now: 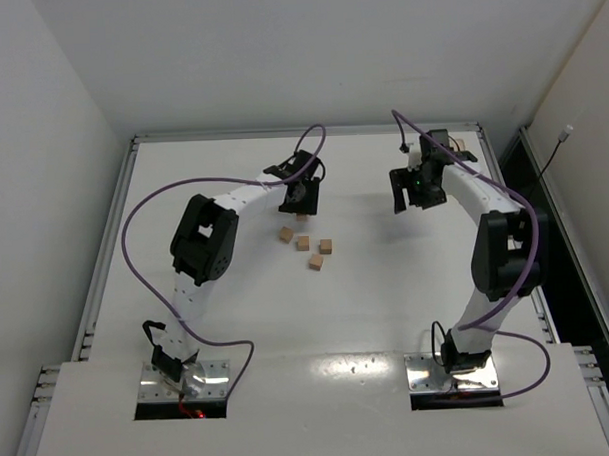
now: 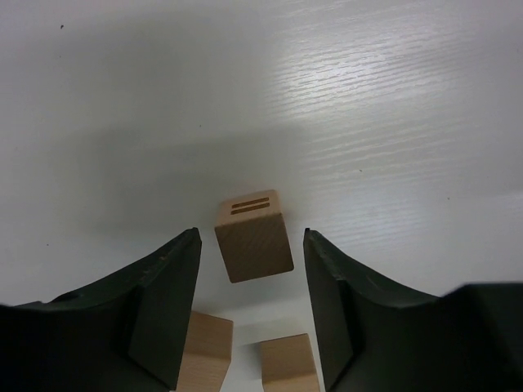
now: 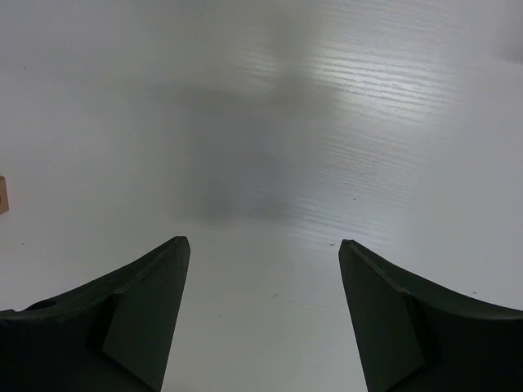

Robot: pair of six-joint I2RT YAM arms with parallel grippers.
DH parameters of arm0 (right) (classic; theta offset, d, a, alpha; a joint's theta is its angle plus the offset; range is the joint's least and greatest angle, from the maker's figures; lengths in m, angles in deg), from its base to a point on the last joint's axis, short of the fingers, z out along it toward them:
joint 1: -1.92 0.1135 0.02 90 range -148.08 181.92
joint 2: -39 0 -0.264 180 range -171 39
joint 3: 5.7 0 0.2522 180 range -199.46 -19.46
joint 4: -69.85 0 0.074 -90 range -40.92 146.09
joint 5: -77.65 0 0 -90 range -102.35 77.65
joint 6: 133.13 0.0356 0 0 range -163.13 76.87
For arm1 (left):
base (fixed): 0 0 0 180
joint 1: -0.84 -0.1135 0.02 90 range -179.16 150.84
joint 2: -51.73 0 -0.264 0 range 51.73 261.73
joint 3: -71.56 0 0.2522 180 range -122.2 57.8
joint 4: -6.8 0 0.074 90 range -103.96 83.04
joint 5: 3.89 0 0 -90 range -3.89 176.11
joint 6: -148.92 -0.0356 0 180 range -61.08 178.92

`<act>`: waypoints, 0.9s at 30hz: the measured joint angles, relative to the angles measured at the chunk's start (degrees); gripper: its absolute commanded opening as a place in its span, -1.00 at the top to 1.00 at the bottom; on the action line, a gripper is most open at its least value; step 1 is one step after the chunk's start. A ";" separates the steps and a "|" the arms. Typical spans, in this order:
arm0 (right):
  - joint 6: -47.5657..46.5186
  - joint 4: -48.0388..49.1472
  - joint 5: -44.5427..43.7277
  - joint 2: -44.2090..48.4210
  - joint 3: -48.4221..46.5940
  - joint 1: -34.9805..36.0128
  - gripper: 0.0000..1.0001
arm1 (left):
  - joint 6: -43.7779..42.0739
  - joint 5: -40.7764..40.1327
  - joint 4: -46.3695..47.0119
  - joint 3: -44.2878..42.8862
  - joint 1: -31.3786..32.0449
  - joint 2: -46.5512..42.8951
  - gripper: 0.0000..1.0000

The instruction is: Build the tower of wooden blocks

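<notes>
Wood blocks (image 1: pixel 302 242): four plain tan cubes near the middle of the table (image 1: pixel 388 315), close together, each lying flat on the surface and none resting on another.
Slotted block (image 2: pixel 255 245): a fifth cube just on the far-edge side of that cluster. It sits on the table, turned a little askew, with two dark slots across its far side.
Left end effector (image 2: pixel 250 232): lowered over the slotted block. Its fingers (image 2: pixel 163 302) are apart, one on each flank of the cube, and a thin strip of table shows on both sides, so they are not touching it.
Nearer cubes (image 2: pixel 206 347): two blocks at the bottom of the left wrist view, partly hidden behind the dark fingers.
Right end effector (image 3: pixel 263 241): toward the far right corner of the table, well apart from the cluster. Its fingers are spread wide, with only white table surface between them.
Tan sliver (image 3: pixel 2 194): cut off by the left border of the right wrist view; I cannot tell what it is.
</notes>
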 measured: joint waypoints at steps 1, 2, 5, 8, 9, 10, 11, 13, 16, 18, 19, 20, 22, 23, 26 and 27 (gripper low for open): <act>0.00 0.02 0.13 -0.17 0.00 0.00 -0.42 | 0.00 0.00 0.00 0.00 0.02 0.07 0.09; 0.00 -0.04 0.26 -0.28 0.02 0.00 -0.42 | 0.04 0.02 -0.04 0.00 0.02 0.07 0.11; 0.00 -0.02 0.50 -0.31 0.00 0.00 -0.42 | 0.13 0.02 -0.02 0.00 0.04 0.09 0.42; 0.00 -0.02 0.68 -0.33 0.00 0.00 -0.42 | 0.09 0.00 0.00 0.00 0.04 0.09 0.77; 0.00 -0.02 0.72 -0.33 -0.02 0.00 -0.42 | 0.15 -0.07 0.00 0.00 0.04 0.09 0.86; 0.00 -0.02 0.83 -0.33 -0.02 0.00 -0.42 | 0.31 -0.20 0.00 0.00 0.04 0.07 0.93; 0.00 -0.02 0.85 -0.33 -0.02 0.00 -0.42 | 0.35 -0.33 -0.02 0.02 0.04 0.07 1.00; 0.00 -0.02 0.92 -0.33 0.00 0.00 -0.42 | 0.37 -0.79 0.09 0.42 0.04 -0.22 1.00; 0.00 0.02 0.96 -0.33 0.00 0.00 -0.42 | 0.37 -1.46 0.00 2.62 0.07 -2.05 1.00; 0.00 0.02 1.03 -0.31 0.00 0.00 -0.42 | 0.37 -1.88 -0.26 4.55 0.13 -4.31 1.00; 0.00 0.02 1.07 -0.33 0.00 0.02 -0.42 | 0.35 -1.92 -0.33 5.60 0.15 -5.92 1.00; 0.00 0.02 1.20 -0.31 0.00 0.00 -0.42 | 0.13 -1.88 -0.39 6.54 0.22 -7.61 1.00; 0.00 0.02 1.64 -0.28 0.09 0.00 -0.42 | -0.57 -0.76 -0.28 7.96 0.31 -11.30 1.00; -0.02 0.04 1.92 -0.24 0.17 0.00 -0.42 | -1.33 -0.02 -0.17 8.63 0.42 -13.44 1.00; -0.04 0.00 2.82 0.35 0.76 0.00 -0.42 | -4.57 4.02 -0.17 9.35 0.61 -18.69 1.00; -0.04 0.02 3.17 0.66 1.01 0.00 -0.42 | -6.08 5.53 -0.13 9.35 0.68 -19.98 1.00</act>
